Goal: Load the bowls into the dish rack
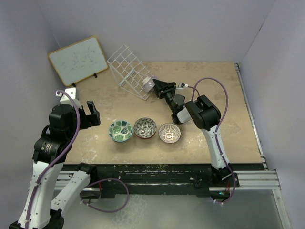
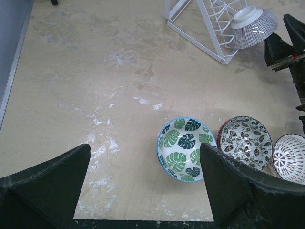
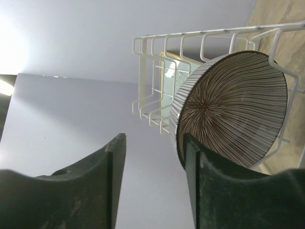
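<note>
A brown-striped bowl (image 3: 233,109) stands on edge in the white wire dish rack (image 3: 152,76) at the back of the table. My right gripper (image 3: 153,138) is open at its rim; one finger (image 3: 214,191) lies against the bowl and the other stands apart from it. From above, that bowl (image 1: 148,85) shows at the rack's (image 1: 127,67) right end beside the right gripper (image 1: 157,87). Three bowls sit in a row on the table: green leaf (image 1: 120,130), grey-brown (image 1: 145,128), white with dark spokes (image 1: 169,132). My left gripper (image 2: 145,152) hangs open and empty above the table, left of the green leaf bowl (image 2: 186,149).
A wood-framed whiteboard (image 1: 77,59) leans at the back left, next to the rack. Pale walls close in the table on three sides. The right arm (image 1: 202,114) reaches over the table behind the row of bowls.
</note>
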Available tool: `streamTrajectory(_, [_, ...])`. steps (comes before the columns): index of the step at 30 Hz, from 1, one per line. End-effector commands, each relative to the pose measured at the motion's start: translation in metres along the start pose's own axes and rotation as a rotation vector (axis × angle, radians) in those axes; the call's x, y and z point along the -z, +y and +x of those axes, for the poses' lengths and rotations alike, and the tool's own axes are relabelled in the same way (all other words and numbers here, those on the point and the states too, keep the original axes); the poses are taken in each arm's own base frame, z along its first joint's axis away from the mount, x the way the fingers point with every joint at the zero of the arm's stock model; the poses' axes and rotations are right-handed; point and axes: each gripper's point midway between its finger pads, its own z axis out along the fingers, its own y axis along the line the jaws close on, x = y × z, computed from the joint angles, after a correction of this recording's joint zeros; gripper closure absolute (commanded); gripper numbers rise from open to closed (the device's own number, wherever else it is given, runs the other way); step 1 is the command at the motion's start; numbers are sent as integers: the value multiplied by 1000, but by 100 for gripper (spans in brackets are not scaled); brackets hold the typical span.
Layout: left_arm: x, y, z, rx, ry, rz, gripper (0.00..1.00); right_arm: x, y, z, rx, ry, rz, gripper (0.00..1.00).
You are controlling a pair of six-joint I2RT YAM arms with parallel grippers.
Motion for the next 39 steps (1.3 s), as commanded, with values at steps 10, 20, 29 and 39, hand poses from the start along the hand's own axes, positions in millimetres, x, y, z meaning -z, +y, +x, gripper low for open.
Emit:
streamTrajectory(10, [9,-5,-18,14,-62,30,1,-2,46,13,18,85,26,35])
streamTrajectory(20, [13,-5,-19,20,-68,33,1,-3,11,20,16,134,130,35])
streamTrajectory(29, [15,-5,-20,21,-74,32,1,1,-2,21,40,144,197,33])
streamTrajectory(39, [13,-4,-20,18,-71,26,1,13,9,20,105,159,200,25])
